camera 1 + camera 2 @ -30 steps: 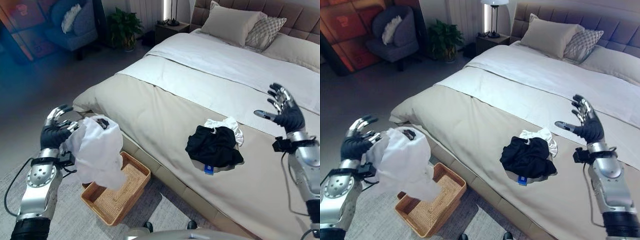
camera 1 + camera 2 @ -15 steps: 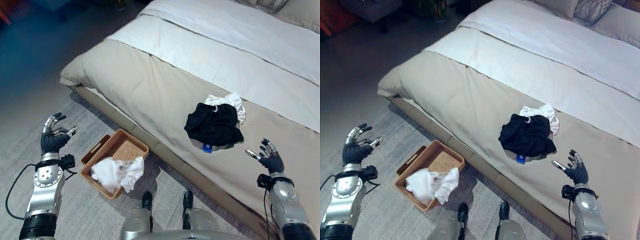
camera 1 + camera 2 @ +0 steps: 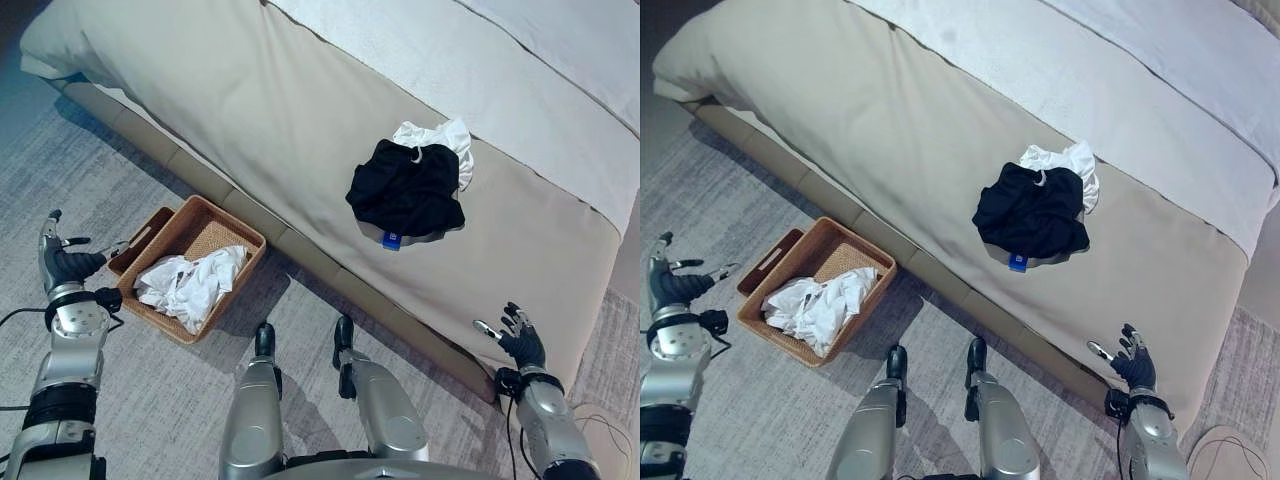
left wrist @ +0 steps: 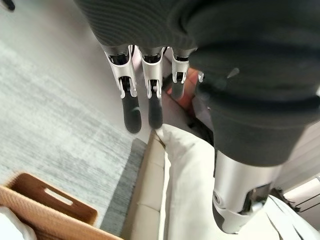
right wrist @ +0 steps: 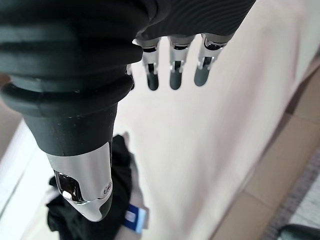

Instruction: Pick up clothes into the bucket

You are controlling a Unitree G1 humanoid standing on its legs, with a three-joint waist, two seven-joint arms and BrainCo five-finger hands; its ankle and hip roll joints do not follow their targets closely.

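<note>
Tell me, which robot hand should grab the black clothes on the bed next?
Probably the right hand. It is open, empty and on the same side as the black clothes on the bed. The left hand, also open, hangs beside the baskets on the floor.

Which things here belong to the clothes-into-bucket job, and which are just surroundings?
Part of the job:
- wicker baskets
- white garment lying in the top basket
- black garment on the bed
- white cloth beside the black garment
- left hand and right hand, both open and empty

Surroundings:
- bed
- grey rug

2 baskets (image 3: 222, 226), 2 white garments (image 3: 190, 283), 1 black garment (image 3: 405, 190).
</note>
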